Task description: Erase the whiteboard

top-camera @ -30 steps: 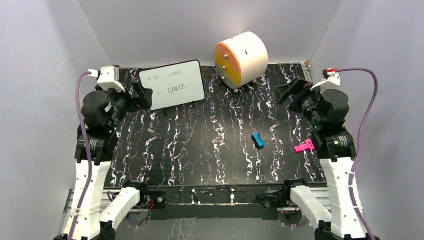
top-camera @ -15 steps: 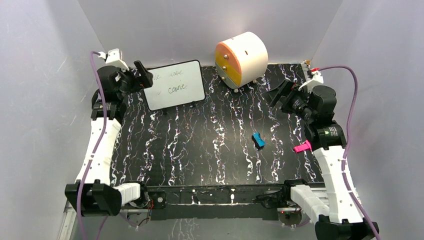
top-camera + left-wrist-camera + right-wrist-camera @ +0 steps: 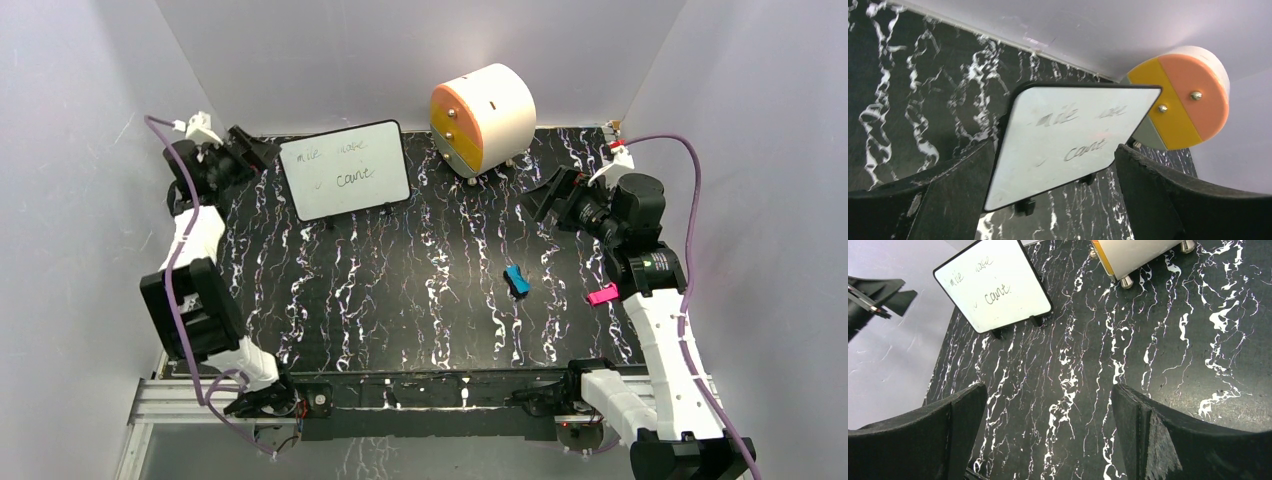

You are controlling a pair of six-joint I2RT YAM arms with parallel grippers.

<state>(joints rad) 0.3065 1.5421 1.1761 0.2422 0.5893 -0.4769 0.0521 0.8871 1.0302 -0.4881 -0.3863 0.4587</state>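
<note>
The black marbled table (image 3: 400,310) filled most of the top view, its near edge in view between the arm bases. The left arm (image 3: 195,290) reached along the left wall towards the far corner; the right arm (image 3: 655,300) stood bent at the right side, and its elbow was cut off by the bottom of the picture.

At the back stood a round drawer unit (image 3: 483,118), cream with an orange and yellow front and two small knobs. The right wrist view showed only its underside and feet, and in the left wrist view its lower grey part was partly behind the board.

The whiteboard (image 3: 345,170) stood propped on its small black feet at the far left of the table, left of the drawer unit and near the back wall. It carried faint handwriting: two pale words on top, too faint to read, and a darker one below that was hard to make out.

The left gripper (image 3: 248,150) hung just beside the board's left edge, apart from it, its fingers (image 3: 948,195) spread wide and holding nothing; they left the board's lower corners clear in that wrist view. The right gripper (image 3: 545,197) hung over the table's right half, also spread wide and empty.

A small blue thing (image 3: 516,281) lay right of centre. A pink thing (image 3: 605,294) lay near it, partly hidden by the right arm. What either of them was could not be told.
</note>
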